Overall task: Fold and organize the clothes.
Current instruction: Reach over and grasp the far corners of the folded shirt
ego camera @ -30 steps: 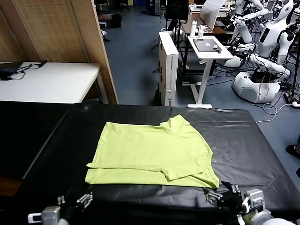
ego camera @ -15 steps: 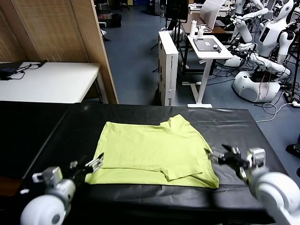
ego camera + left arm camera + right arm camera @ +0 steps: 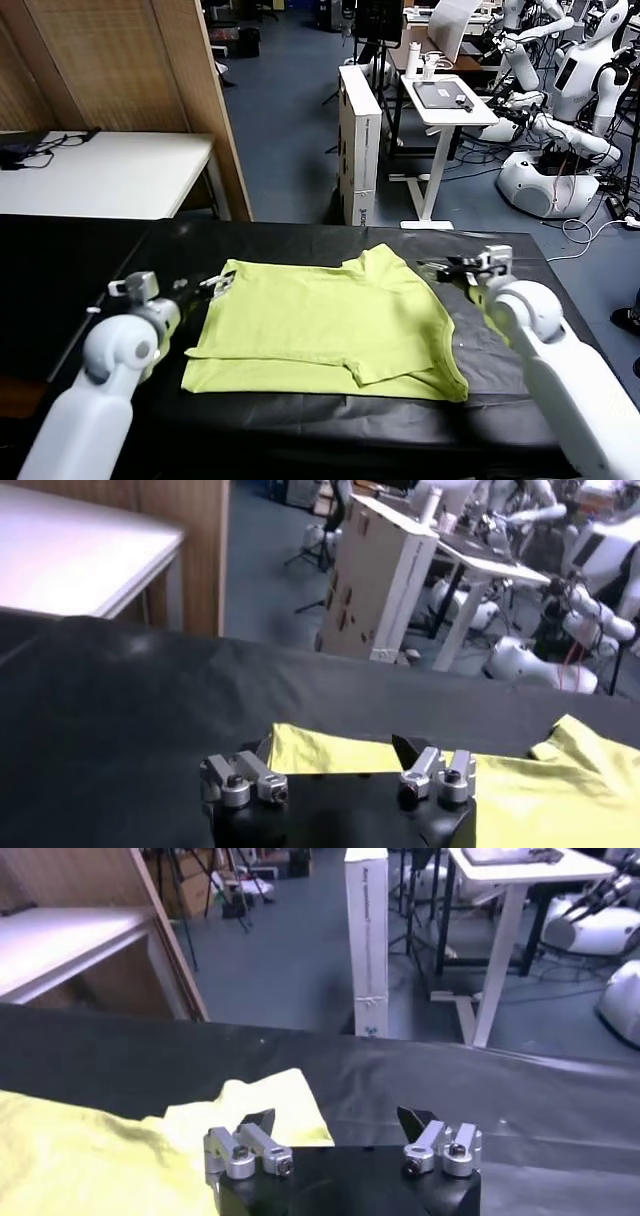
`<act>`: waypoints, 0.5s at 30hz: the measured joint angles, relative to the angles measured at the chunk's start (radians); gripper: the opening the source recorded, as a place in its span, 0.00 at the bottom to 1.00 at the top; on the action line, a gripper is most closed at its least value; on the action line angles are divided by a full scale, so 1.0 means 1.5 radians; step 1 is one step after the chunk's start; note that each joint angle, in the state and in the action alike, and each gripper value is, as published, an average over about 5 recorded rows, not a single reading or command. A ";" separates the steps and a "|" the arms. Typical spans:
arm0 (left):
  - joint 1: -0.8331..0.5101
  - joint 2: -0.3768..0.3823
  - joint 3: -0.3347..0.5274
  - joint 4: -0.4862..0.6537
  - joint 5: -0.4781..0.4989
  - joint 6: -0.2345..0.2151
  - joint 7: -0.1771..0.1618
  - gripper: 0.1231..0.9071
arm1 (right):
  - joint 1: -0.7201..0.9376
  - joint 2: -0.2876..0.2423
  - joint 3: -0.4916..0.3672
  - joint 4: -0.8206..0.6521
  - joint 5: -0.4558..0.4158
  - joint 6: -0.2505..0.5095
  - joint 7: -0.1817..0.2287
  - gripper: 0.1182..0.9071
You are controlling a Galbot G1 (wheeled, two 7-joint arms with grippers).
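The left gripper (image 3: 222,282) is held with jaws spread wide and empty at the far left corner of the lime yellow-green cotton T-shirt (image 3: 325,325). The right gripper (image 3: 443,268) is likewise spread and empty, near the shirt's far right sleeve. The shirt is laid partly folded on the black-covered table (image 3: 520,300).

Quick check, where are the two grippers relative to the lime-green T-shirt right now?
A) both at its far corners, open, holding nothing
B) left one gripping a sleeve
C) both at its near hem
A: left gripper and right gripper flank the lime-green cotton T-shirt's far edge, open and empty.
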 joint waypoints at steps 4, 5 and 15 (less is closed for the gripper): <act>-0.037 -0.012 0.019 0.056 0.021 0.000 0.016 1.00 | 0.017 0.010 -0.015 -0.041 -0.015 0.000 -0.030 1.00; -0.043 -0.015 0.021 0.069 0.026 0.000 0.020 1.00 | 0.020 0.011 -0.017 -0.050 -0.021 0.000 -0.038 1.00; -0.079 -0.028 0.028 0.156 0.042 -0.002 0.036 1.00 | 0.048 0.028 -0.033 -0.121 -0.036 0.000 -0.059 1.00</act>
